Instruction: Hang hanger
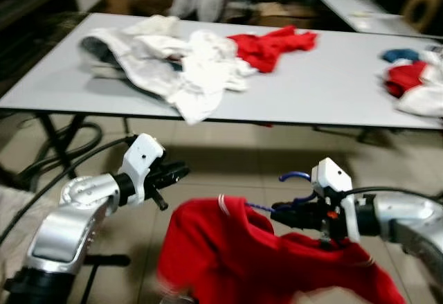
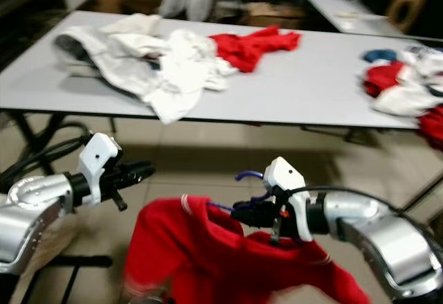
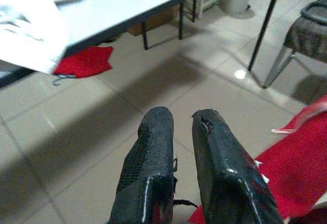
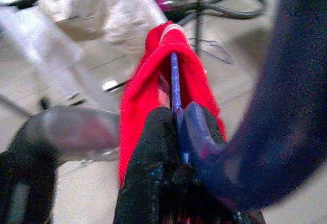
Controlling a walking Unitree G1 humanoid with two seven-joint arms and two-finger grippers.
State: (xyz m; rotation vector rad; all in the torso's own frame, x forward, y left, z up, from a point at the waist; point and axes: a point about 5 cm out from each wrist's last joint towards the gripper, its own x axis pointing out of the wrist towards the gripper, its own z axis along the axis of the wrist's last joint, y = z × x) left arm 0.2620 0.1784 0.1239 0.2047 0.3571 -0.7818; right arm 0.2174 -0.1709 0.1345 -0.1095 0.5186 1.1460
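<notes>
A red garment (image 1: 235, 255) hangs on a blue hanger (image 1: 296, 177) in front of me, low in the eye views. My right gripper (image 1: 277, 211) is shut on the blue hanger (image 4: 176, 89) near its neck, with the hook curving up beside the wrist. The red garment (image 4: 153, 86) drapes over the hanger's arm beyond the fingers. My left gripper (image 1: 178, 172) hovers to the left of the garment, fingers close together with nothing between them. Its fingertips (image 3: 158, 127) point over the tiled floor, with a corner of red cloth (image 3: 301, 157) beside them.
A long grey table (image 1: 318, 82) stands ahead with white clothes (image 1: 180, 61), a red shirt (image 1: 273, 44) and more clothes (image 1: 415, 82) at its right end. Black cables (image 1: 55, 152) lie on the floor at left. Another red cloth (image 3: 84, 60) lies under the table.
</notes>
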